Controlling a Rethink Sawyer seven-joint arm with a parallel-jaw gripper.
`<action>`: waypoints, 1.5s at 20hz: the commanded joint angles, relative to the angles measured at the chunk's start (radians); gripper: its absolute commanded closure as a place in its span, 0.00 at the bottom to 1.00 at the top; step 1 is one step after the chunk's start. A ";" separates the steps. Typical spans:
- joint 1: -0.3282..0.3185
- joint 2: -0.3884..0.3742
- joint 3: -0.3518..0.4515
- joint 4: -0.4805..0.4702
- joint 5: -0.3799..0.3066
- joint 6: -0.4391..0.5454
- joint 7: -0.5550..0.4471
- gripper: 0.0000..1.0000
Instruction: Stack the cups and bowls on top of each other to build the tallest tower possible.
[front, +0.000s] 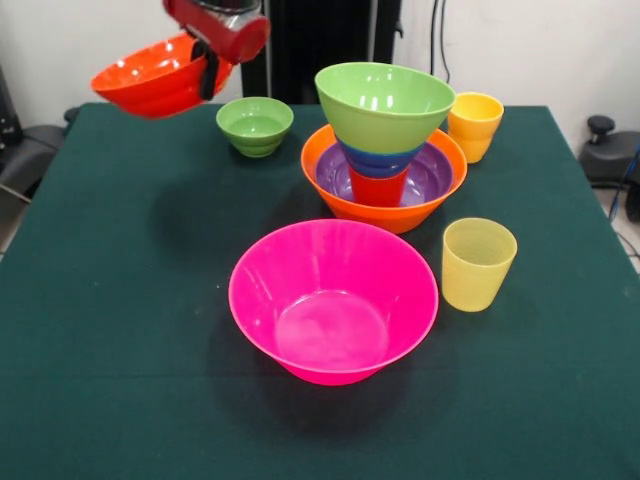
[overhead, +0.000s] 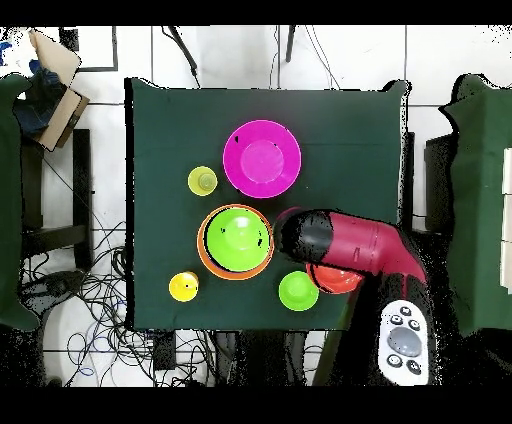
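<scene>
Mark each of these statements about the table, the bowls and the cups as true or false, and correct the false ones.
1. The gripper holds the glossy red-orange plastic bowl in the air. True.
2. The large pink plastic bowl sits inside the tower. False: it stands alone on the table.
3. The medium green plastic bowl tops the tower. True.
4. Both yellow plastic cups are nested together. False: they stand apart.
5. The small green plastic bowl is upside down. False: it is upright.

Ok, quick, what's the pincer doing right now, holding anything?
Pincer: shut on the rim of the red-orange bowl, held tilted in the air above the table's far corner, beside the small green bowl.
</scene>
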 joint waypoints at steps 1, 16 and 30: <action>0.057 -0.052 0.059 -0.181 -0.018 0.329 -0.077 1.00; 0.194 0.036 -0.018 -0.493 -0.156 0.708 0.006 1.00; 0.260 0.137 -0.005 -0.429 0.028 0.517 0.275 1.00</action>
